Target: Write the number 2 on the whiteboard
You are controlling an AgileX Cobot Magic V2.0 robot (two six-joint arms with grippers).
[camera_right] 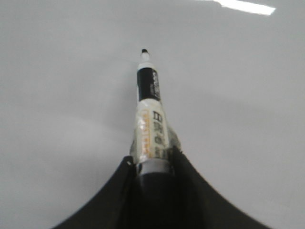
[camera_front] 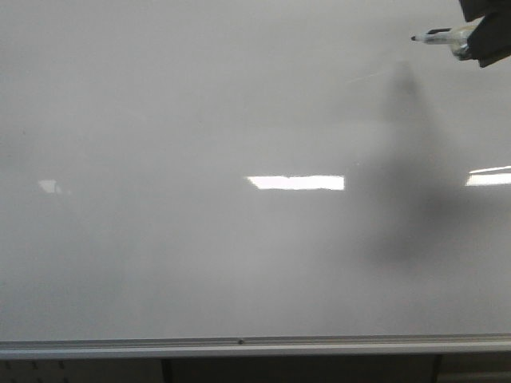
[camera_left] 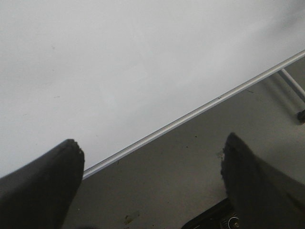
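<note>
The whiteboard fills the front view, glossy white-grey, and no number 2 shows on it. At the top right my right gripper is shut on a black-and-white marker whose tip points left, just off the board. In the right wrist view the marker sticks out from between the black fingers over the bare whiteboard. My left gripper stands open and empty over the whiteboard's lower edge. It is out of the front view.
A silver aluminium rail runs along the board's bottom edge; the same rail crosses the left wrist view above grey floor. Bright light reflections and the arm's dark shadow lie on the board.
</note>
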